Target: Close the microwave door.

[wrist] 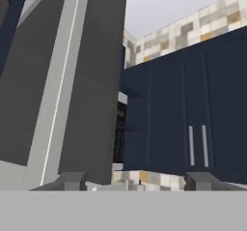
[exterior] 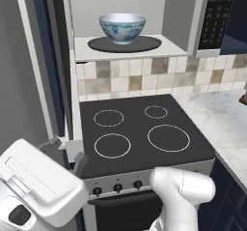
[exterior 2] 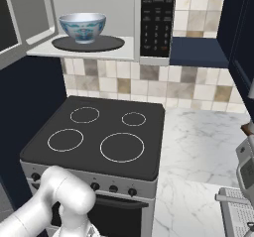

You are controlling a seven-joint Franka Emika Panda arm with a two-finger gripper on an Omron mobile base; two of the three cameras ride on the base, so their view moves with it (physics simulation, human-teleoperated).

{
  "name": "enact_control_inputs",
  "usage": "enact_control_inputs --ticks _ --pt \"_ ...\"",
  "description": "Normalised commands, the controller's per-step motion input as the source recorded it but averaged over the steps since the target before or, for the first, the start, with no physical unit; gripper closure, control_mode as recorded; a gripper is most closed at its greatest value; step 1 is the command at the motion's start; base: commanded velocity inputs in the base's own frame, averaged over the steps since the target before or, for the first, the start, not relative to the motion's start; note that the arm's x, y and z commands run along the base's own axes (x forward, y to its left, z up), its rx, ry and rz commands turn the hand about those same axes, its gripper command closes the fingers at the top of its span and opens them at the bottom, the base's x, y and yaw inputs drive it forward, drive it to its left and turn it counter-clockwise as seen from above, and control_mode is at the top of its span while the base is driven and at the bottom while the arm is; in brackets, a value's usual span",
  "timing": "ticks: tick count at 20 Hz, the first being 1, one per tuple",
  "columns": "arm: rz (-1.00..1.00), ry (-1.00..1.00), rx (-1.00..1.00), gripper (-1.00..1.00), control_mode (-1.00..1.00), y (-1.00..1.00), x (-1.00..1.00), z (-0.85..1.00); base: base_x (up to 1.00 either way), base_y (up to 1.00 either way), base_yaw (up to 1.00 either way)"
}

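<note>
Cut off and unclear from my seat

The microwave door (exterior 2: 20, 25) runs off the right base view's left edge; the smaller keypad (exterior 2: 158, 20) markings are too small for me to read.

bowl (exterior: 122, 27) in microwave (exterior: 144, 12) above stove (exterior: 140, 131), counter (exterior 2: 198, 147) right

The white bowl with blue-green pattern (exterior: 122, 27) looks like glossy glazed ceramic, resting on a matt dark round turntable plate (exterior: 144, 44). The flat black four-ring stove top (exterior: 140, 128) is smooth and dull. The white veined marble bench (exterior 2: 198, 142) looks polished; the beige-and-brown tile backsplash (exterior: 144, 78) looks smooth.
</note>
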Motion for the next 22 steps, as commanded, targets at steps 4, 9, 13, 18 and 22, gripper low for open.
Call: enact_control_inputs --ticks 4,9,13,18,22 --pt "0.00 0.00 0.00 -1.00 -1.00 0.01 0.18 0.00 0.00 0.00 0.00" --pt "0.00 -0.03 -0.04 -1.00 -1.00 0.50 -0.15 0.00 0.00 0.00 0.00" --pt "0.01 -0.01 -0.06 -1.00 -1.00 0.79 -0.06 0.00 0.00 0.00 0.00" --pt "0.03 0.01 -0.01 -1.00 -1.00 0.39 0.18 -0.14 0.00 0.00 0.00" --pt "0.00 0.04 0.00 -1.00 -1.00 0.00 0.63 -0.45 0.00 0.00 0.00"
